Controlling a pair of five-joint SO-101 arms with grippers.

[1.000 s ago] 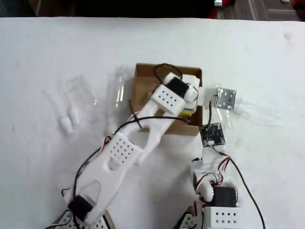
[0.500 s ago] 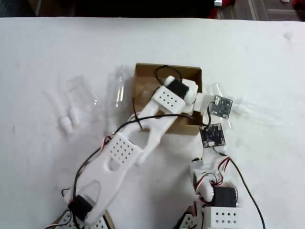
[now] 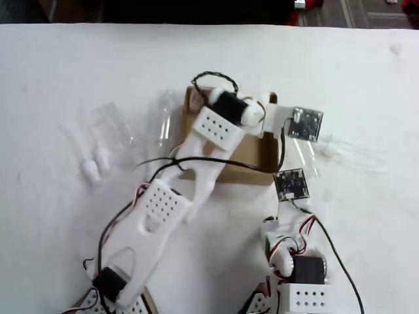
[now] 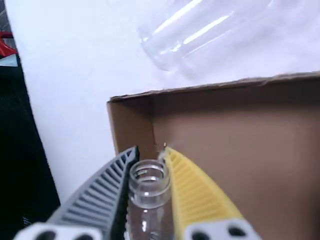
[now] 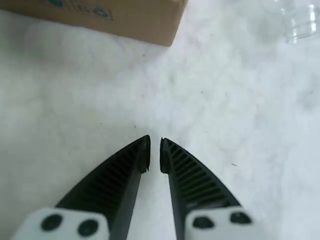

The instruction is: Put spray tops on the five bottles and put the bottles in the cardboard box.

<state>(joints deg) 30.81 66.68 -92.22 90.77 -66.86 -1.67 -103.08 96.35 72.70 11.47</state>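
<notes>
"While item one is entered, where is it found, and how is it held?"

"Item one: bottle (image 4: 148, 182), clear, neck open, no spray top fitted. Held at the neck by the left gripper (image 4: 150, 154), fingers closed against both sides. Location: over the cardboard box (image 4: 225, 135), near an inner corner; whether its base is set on the box floor cannot be told."

"Item two?"

"Right gripper (image 5: 155, 150): fingers drawn almost together, a thin gap left between the tips, nothing held. Located above bare table (image 5: 240, 130), near an outer corner of the box."

"Stock outside the box?"

"One clear bottle (image 3: 167, 121) lying just beside the box wall; further clear bottles (image 3: 111, 127) and loose spray tops (image 3: 91, 167), well apart from the box."

"Which step is judged in hand, and what is called for next?"

"Boxing of item one, though uncapped; the task is judged far from done. A spray top is to be fetched, lined up square with the open neck and turned down while the bottle is kept firmly gripped; only then should item one be released. The right gripper must be opened wider before a top can be taken."
</notes>
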